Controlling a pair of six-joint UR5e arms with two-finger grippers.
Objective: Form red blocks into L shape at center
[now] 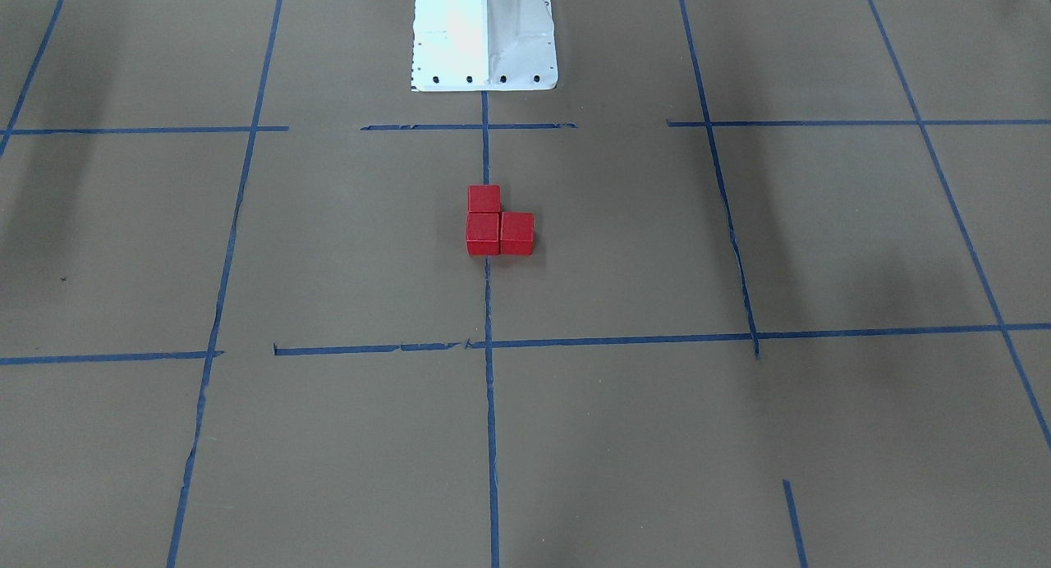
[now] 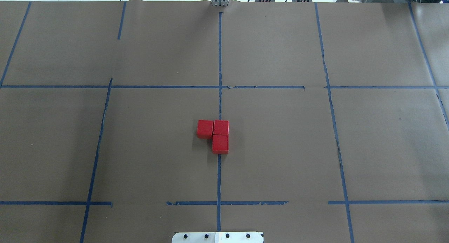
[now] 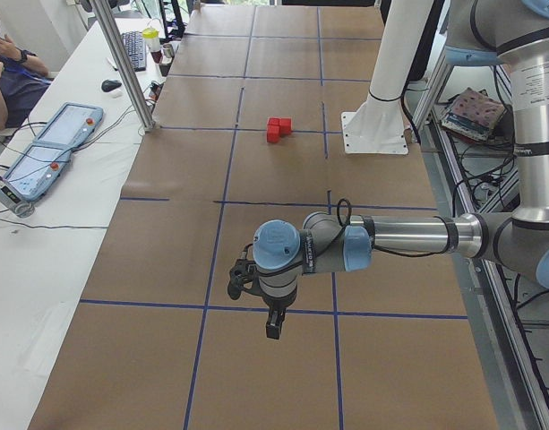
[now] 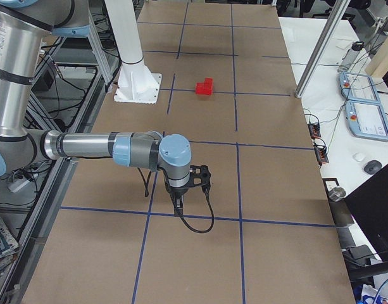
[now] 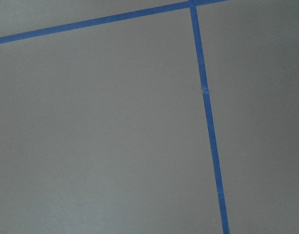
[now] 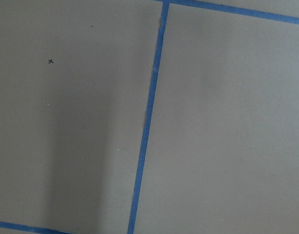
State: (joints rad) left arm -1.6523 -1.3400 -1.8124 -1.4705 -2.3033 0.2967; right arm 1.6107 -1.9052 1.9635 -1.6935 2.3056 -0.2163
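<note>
Ahead of the white base (image 1: 484,34), at the center (image 2: 273,144), we see the red blocks (image 2: 214,135) touching one another in an L. Two lie along the blue tape line (image 2: 219,176) running out from the base, and the third sits on the robot's left of the farther one. Well out to either side of the base, our left gripper (image 3: 272,324) and right gripper (image 4: 179,208) hang over the table; we cannot tell whether their jaws are parted or closed.

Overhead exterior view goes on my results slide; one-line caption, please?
Three red blocks sit touching in an L on the center cell's blue tape line; no arm in view.
</note>
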